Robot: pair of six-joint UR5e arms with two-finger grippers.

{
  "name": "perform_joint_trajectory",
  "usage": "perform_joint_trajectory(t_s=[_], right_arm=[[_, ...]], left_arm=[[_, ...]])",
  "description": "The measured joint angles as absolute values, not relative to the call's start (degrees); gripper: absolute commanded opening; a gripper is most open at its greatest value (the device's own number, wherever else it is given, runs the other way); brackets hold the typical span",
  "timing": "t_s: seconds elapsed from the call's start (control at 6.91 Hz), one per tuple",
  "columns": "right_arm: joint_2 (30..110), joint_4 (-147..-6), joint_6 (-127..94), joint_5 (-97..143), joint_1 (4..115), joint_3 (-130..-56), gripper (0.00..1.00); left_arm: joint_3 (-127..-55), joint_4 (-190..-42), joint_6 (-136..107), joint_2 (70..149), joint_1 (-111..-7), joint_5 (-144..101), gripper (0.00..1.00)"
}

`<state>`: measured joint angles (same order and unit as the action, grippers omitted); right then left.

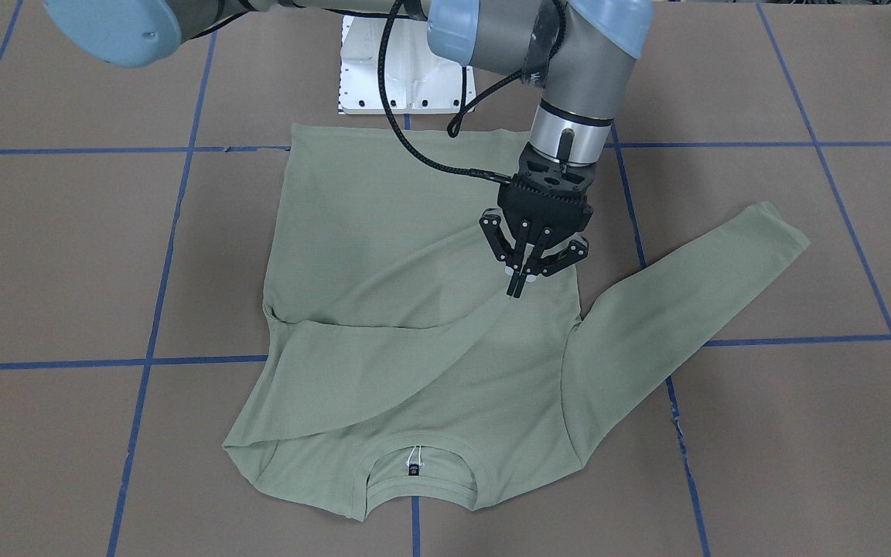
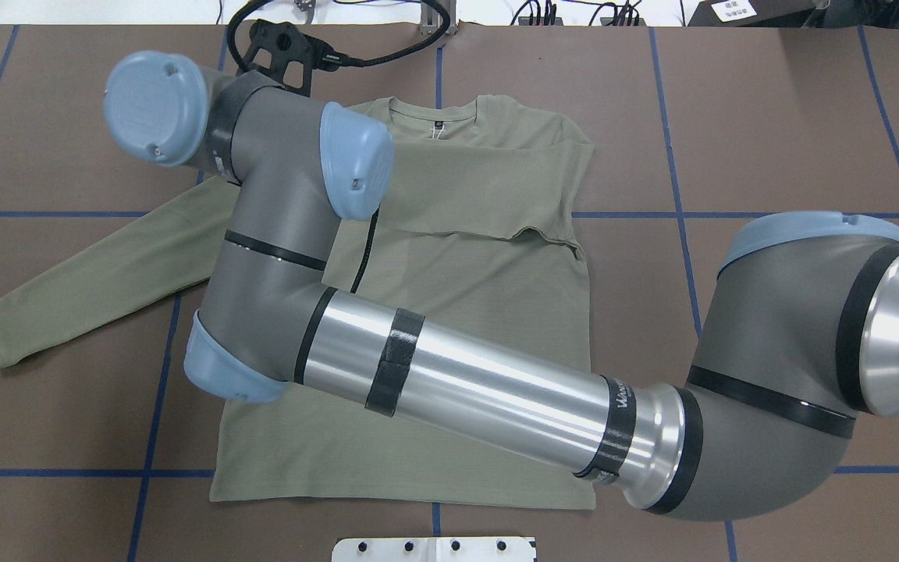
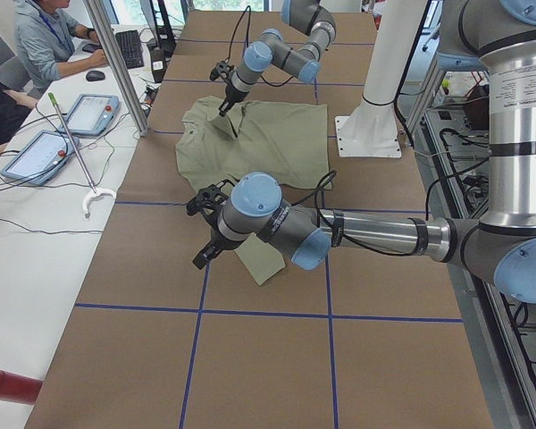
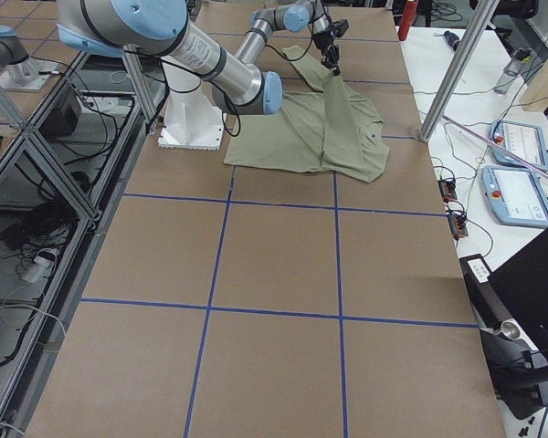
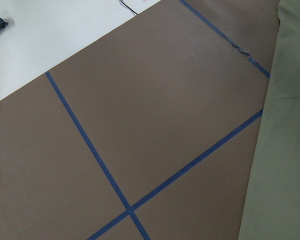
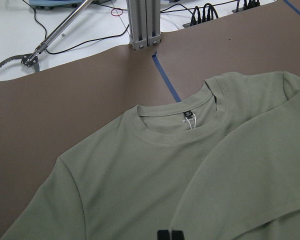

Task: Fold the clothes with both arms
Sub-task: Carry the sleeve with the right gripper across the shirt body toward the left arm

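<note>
Where the folded sleeve narrows to its end, the right gripper sits on it with its 2 fingers pressed together. The fabric is pinched between them and gathered up toward the tips. The shirt lies spread on the brown table, hem toward the white pedestal base and neckline toward the operators' side. This gripper is over the half of the body on the robot's left, about midway between hem and neckline. The other sleeve stretches out flat to the robot's left, apart from the gripper.

The front-facing view shows the closed fingers most clearly. In the right wrist view just the 2 black fingertips appear at the lower edge, side by side, with the neck label beyond them. From overhead the right arm crosses the shirt and covers its own gripper and the sleeve's end.

The left gripper shows only in the view from the table's left end, hanging above the table near the cuff of the outstretched sleeve. Whether it is open or closed I cannot tell. The left wrist view has no fingers in it, only blue tape lines on the table and an edge of the shirt at the right.
</note>
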<state>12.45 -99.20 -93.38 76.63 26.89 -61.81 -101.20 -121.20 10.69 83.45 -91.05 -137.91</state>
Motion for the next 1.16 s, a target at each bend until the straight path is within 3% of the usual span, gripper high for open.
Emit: perform_joint_trajectory(t_s=[0.14, 0.29, 0.43, 0.58, 0.87, 1.16], right_arm=[[12.29, -98.95, -93.94, 75.85, 26.09, -61.51, 0.00], [11.76, -98.22, -94.04, 75.09, 25.83, -60.73, 0.17], [10.90, -95.72, -93.93, 74.64, 25.86, -58.76, 0.69], [10.30, -92.77, -93.73, 74.45, 26.02, -56.72, 0.89], [8.04, -90.33, -93.56, 74.42, 26.61, -53.72, 0.99], [6.53, -90.20, -91.63, 79.12, 29.46, -52.61, 1.00]], left_arm=[[-101.18, -121.20, 10.73, 83.39, -91.05, -137.90, 1.00], [-101.17, -121.20, 10.74, 83.36, -91.05, -137.92, 1.00], [-101.17, -121.20, 10.68, 83.34, -91.05, -137.94, 1.00], [-101.16, -121.20, 10.63, 83.32, -91.05, -137.94, 1.00], [-101.16, -121.20, 10.56, 83.32, -91.05, -137.96, 1.00], [-101.28, -121.22, 10.55, 83.46, -91.05, -137.96, 1.00]])
